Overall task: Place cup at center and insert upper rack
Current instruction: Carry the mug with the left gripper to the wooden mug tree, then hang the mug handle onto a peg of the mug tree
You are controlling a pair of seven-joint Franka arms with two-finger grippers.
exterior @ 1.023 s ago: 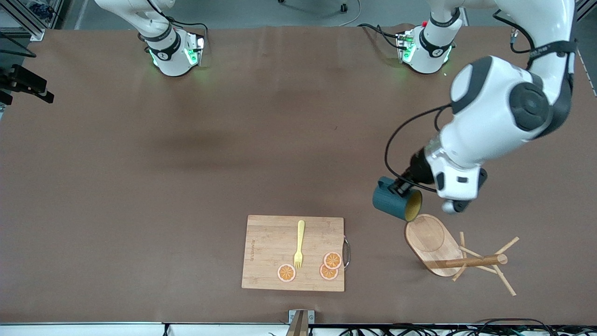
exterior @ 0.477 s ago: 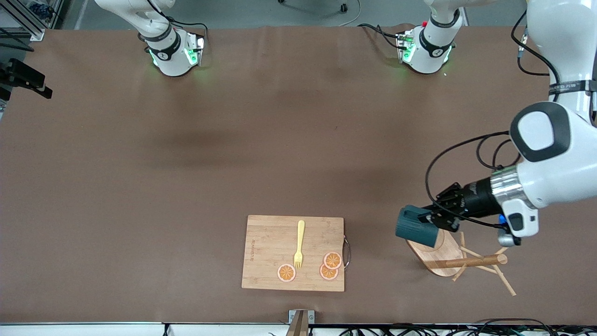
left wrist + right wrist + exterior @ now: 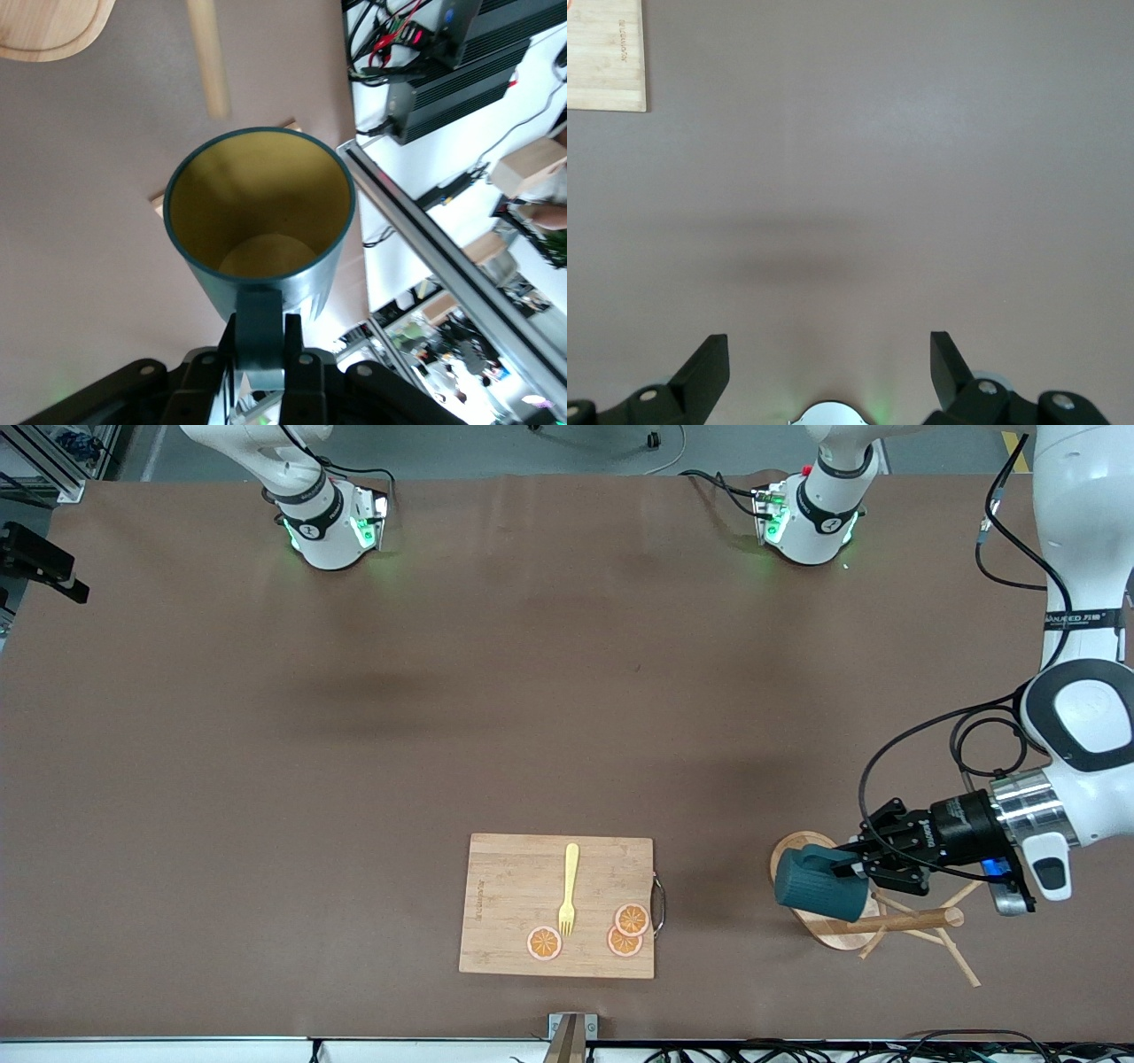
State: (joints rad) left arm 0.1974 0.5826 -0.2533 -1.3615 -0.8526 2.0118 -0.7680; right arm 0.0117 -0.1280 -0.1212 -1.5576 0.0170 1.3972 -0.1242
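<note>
Neither step is done. I see the left hand point(image 3: 858, 865) clamped on the cup's point(image 3: 820, 888) handle, cup airborne over the toppled upper rack point(image 3: 873, 912). Right hand point(image 3: 829, 367) waits, wide open, holding nothing, over bare worktop point(image 3: 532, 691).

front view: high, across the table point(image 3: 354, 735), faced both bases, took in the whole top
left wrist view: close behind left claw point(image 3: 261, 350), looked into the cup point(image 3: 257, 226)
right wrist view: looked down on bare table
shared: cutting board point(image 3: 556, 905) corner in front and right wrist views
</note>
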